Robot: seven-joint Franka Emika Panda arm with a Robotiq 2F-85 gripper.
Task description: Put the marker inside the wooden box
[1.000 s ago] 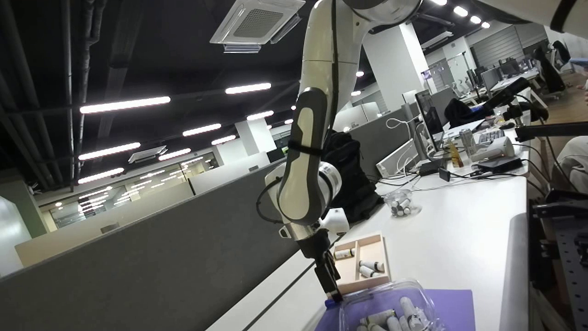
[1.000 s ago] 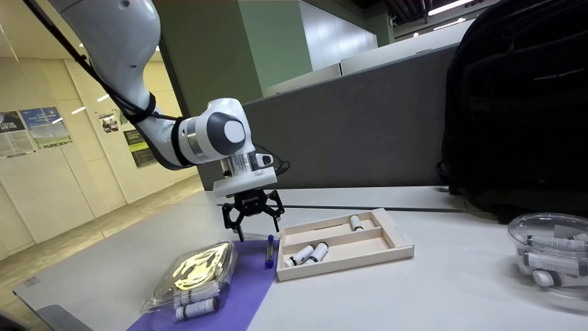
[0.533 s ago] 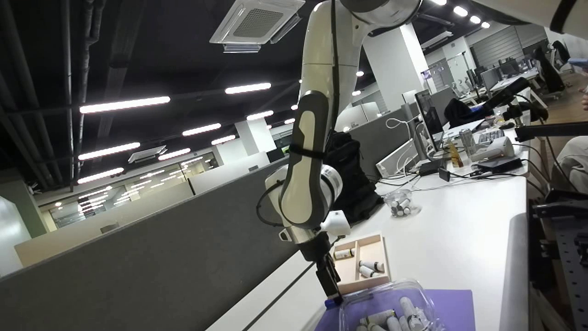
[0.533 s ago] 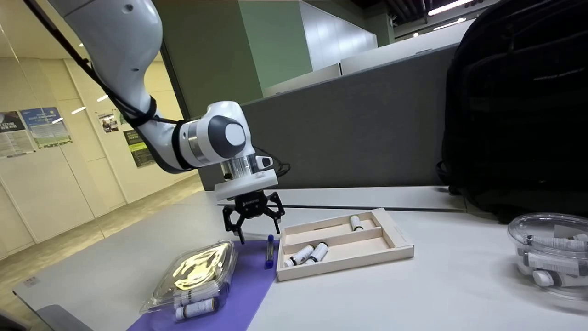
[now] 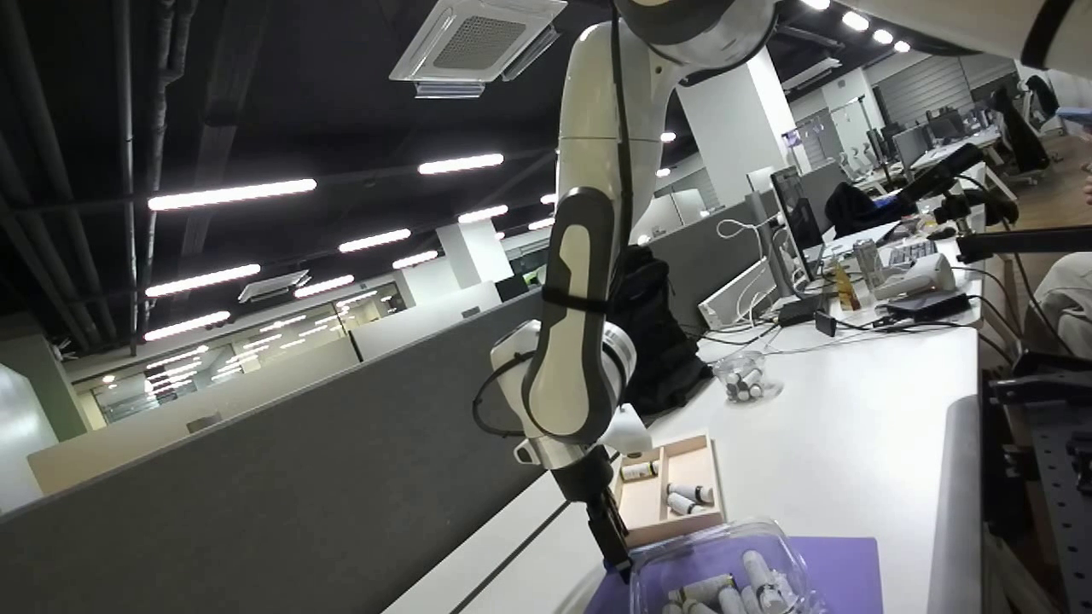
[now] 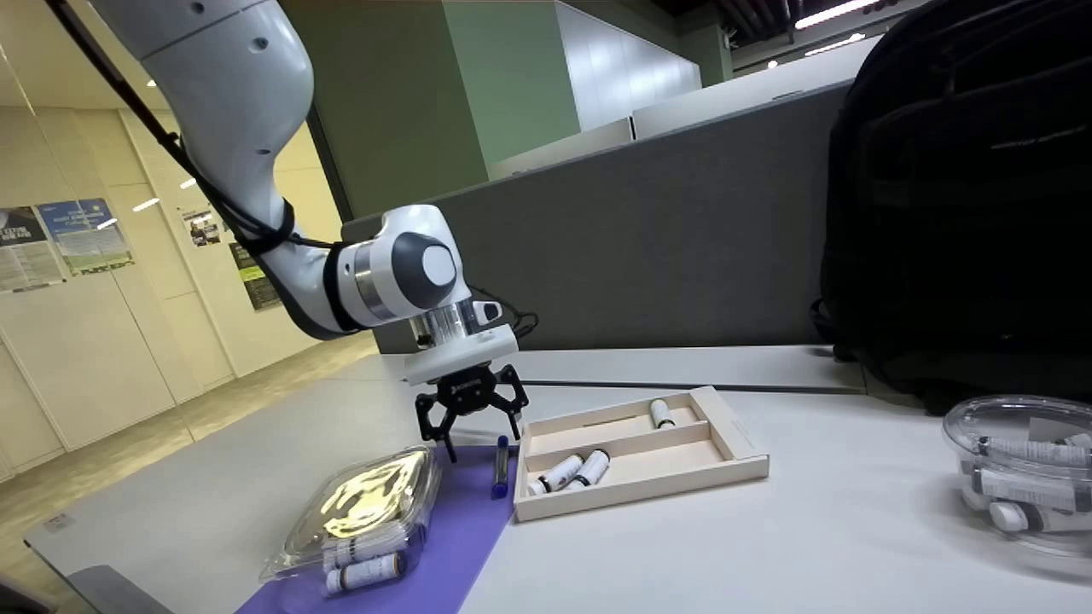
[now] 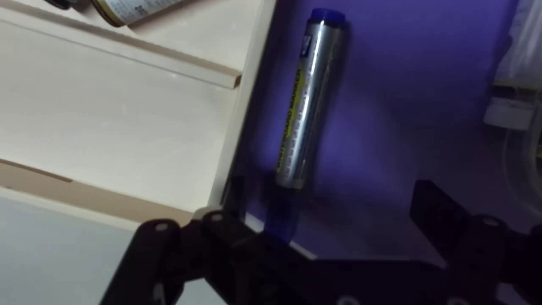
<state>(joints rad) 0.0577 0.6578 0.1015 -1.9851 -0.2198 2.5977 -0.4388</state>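
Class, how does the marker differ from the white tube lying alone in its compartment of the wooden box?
Colour: the marker is mainly silver with blue ends, the tube mostly white.
Thickness: the marker looks slimmer than the tube.
Place: the marker lies on the purple mat, the tube inside the wooden box.
Shared: both lie on their sides.

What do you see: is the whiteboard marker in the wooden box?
No, the whiteboard marker lies on the purple mat beside the wooden box.
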